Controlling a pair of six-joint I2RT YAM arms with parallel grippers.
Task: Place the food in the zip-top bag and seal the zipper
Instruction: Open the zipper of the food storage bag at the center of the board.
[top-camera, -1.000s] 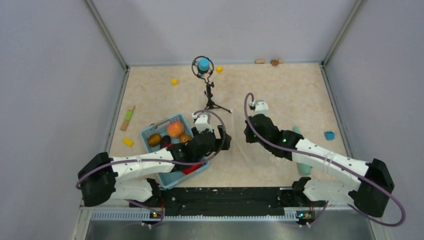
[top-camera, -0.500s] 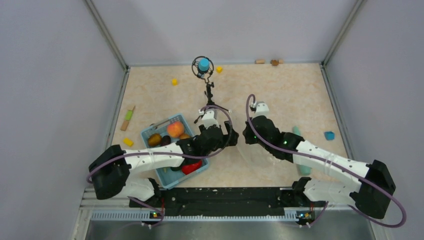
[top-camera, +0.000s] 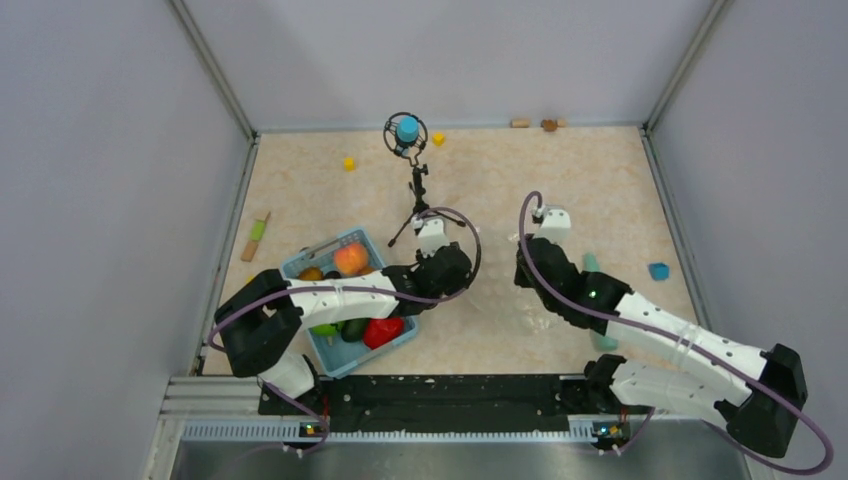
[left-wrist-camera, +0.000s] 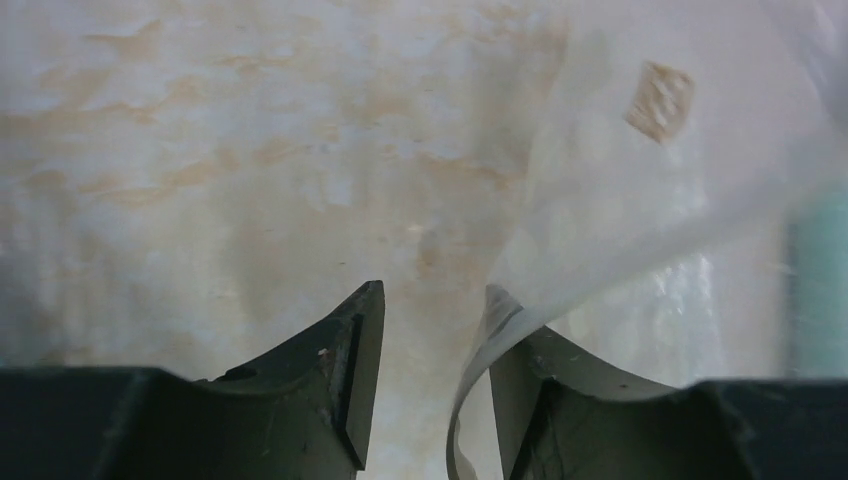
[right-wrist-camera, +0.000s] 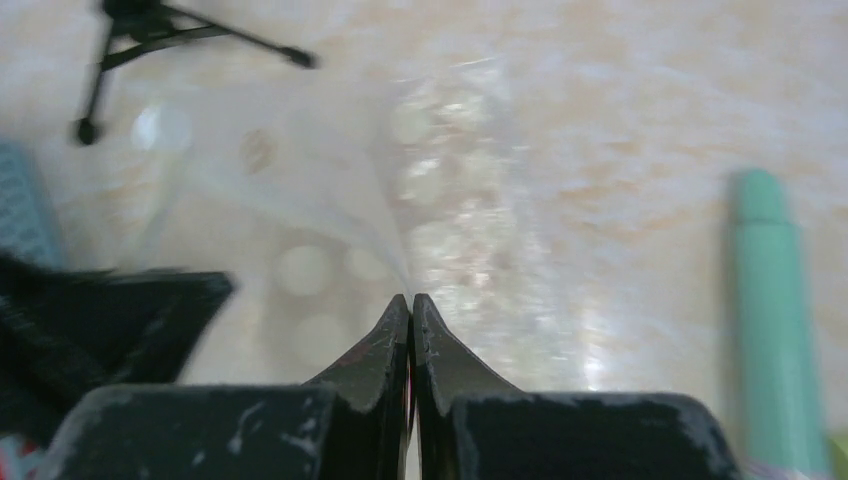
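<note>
The clear dotted zip-top bag (top-camera: 498, 300) lies between my two grippers on the marbled table. In the left wrist view, the bag (left-wrist-camera: 650, 190) drapes over the right finger, and its pale zipper strip (left-wrist-camera: 478, 380) curls down against that finger's inner face. My left gripper (left-wrist-camera: 432, 300) has a gap between its jaws and does not pinch the strip. My right gripper (right-wrist-camera: 411, 298) is shut on the bag's film (right-wrist-camera: 330, 215), which hangs down from its tips. The food stays in the blue basket (top-camera: 300, 262): an orange piece (top-camera: 350, 258), a red pepper (top-camera: 383, 330) and green pieces (top-camera: 326, 328).
A microphone on a black tripod (top-camera: 418, 195) stands just behind the left gripper (top-camera: 466, 272). A teal cylinder (right-wrist-camera: 765, 300) lies to the right of the right gripper (top-camera: 524, 282), with a blue piece (top-camera: 657, 270) beyond. Yellow cubes (top-camera: 349, 163) and a green-and-orange stick (top-camera: 256, 236) lie at the left.
My left gripper moved down a little by the bag's edge, and its jaws narrowed. My right gripper moved right and away, still shut, drawing the bag with it.
</note>
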